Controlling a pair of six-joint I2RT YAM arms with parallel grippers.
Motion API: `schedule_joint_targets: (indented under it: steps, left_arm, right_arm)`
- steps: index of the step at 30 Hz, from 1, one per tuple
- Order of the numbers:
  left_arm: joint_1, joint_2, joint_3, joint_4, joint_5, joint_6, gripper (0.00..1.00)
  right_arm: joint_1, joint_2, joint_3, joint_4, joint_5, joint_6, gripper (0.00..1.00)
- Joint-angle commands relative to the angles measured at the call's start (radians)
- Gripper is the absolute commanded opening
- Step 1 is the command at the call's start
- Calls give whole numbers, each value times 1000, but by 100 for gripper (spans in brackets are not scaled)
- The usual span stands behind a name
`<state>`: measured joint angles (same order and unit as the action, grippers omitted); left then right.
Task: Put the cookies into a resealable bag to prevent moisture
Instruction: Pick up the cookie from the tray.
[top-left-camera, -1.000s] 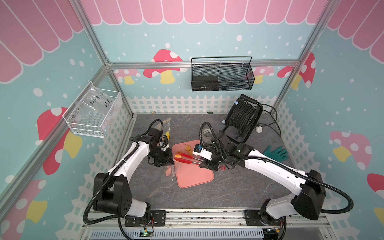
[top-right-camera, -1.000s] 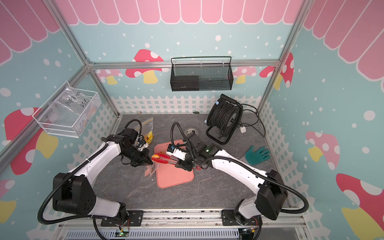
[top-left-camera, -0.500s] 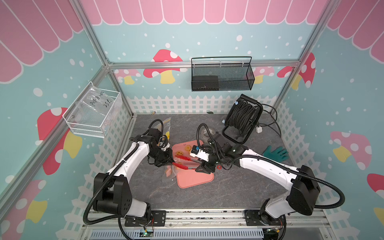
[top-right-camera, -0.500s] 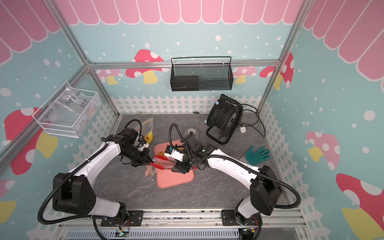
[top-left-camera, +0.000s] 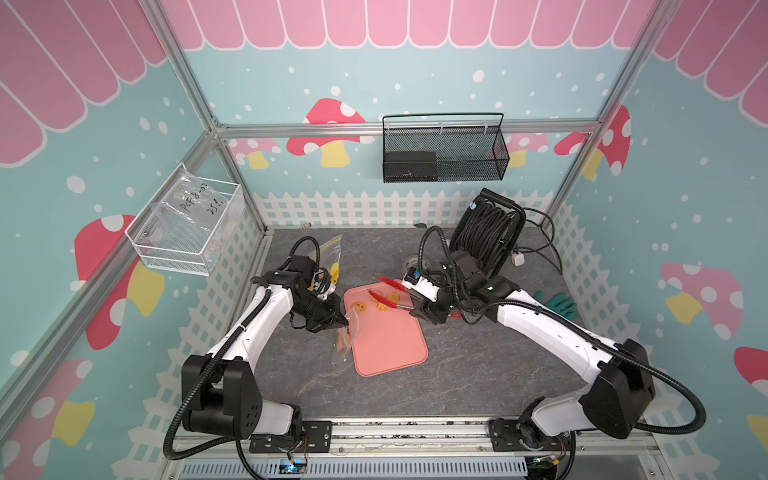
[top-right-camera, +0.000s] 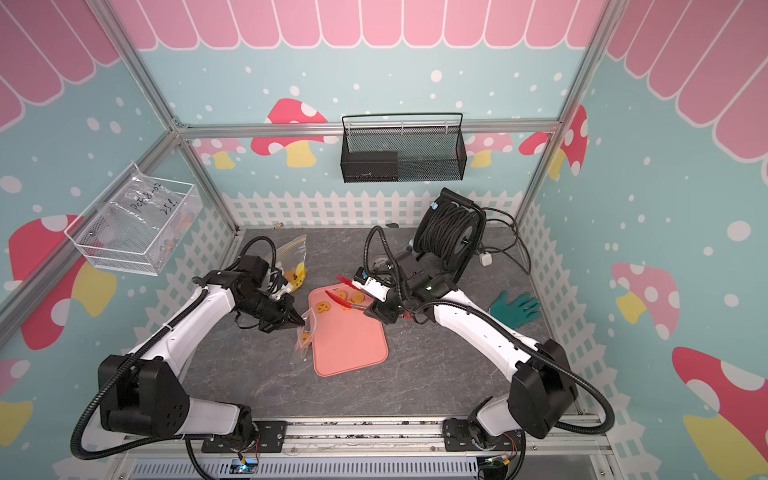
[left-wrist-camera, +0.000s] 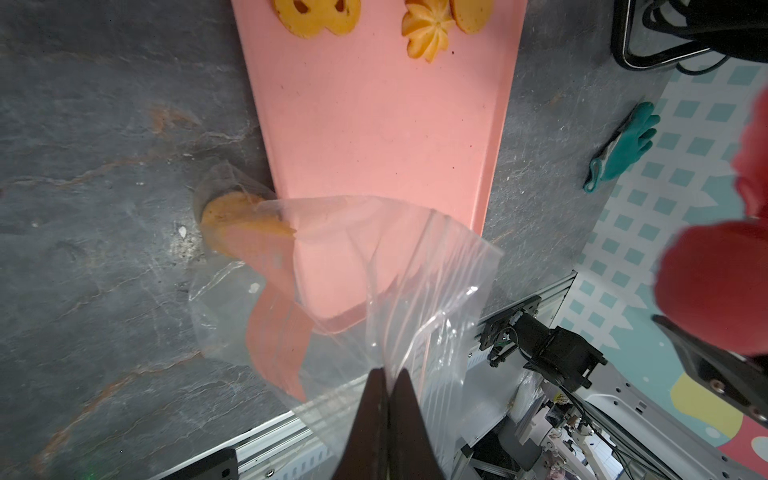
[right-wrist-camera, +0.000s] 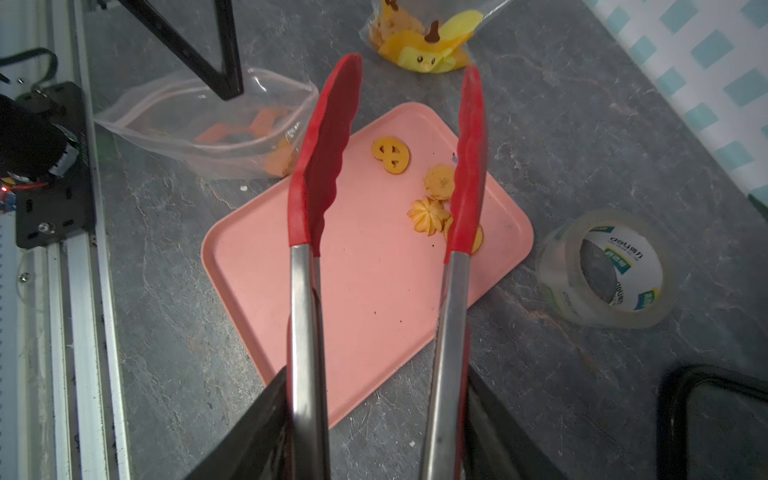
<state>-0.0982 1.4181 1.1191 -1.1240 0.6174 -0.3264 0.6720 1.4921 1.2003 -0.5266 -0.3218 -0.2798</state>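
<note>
Cookies (right-wrist-camera: 428, 216): four small golden-orange biscuits, round, swirled and pretzel-cut, lie loose at the far end of the tray, and one is partly hidden behind a tong tip. A fifth shows inside the bag, at its low end.
Tray (right-wrist-camera: 365, 291): salmon-pink rectangular plastic tray with rounded corners, lying flat near the middle of the grey stone-patterned surface (top-left-camera: 457, 374).
Bag (left-wrist-camera: 415, 270): clear resealable plastic bag at the tray's left edge. Its mouth is lifted and gaping and its low end rests on the surface. Pink-orange strips (left-wrist-camera: 274, 340) lie inside beside the biscuit.
Left claw (left-wrist-camera: 388, 376): closed, pinching the bag's rim and holding it up.
Right claw (right-wrist-camera: 376, 395): gripping the steel arms of the tongs from outside.
Tongs (right-wrist-camera: 324, 158): steel tongs with red silicone tips, spread apart above the tray, one tip over the loose biscuits.
Tape (right-wrist-camera: 602, 270): roll of clear tape on the surface near the tray's far right corner.
Packet (right-wrist-camera: 419, 50): yellow snack packet beyond the tray's far left corner.
Glove (top-left-camera: 557, 303): teal glove near the surface's right edge.
</note>
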Motion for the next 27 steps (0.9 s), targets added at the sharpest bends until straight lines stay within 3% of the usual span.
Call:
schedule_joint_targets:
  steps: [1, 15, 27]
  left_arm:
    - [5, 5, 9, -4, -12, 17, 0]
    - [8, 27, 32, -34, -45, 47, 0]
    - [8, 44, 35, -40, -44, 63, 0]
  right_arm:
    - [41, 95, 36, -19, 53, -112, 63]
    - [89, 455, 263, 5, 137, -232, 66]
    - [89, 588, 405, -68, 150, -260, 62]
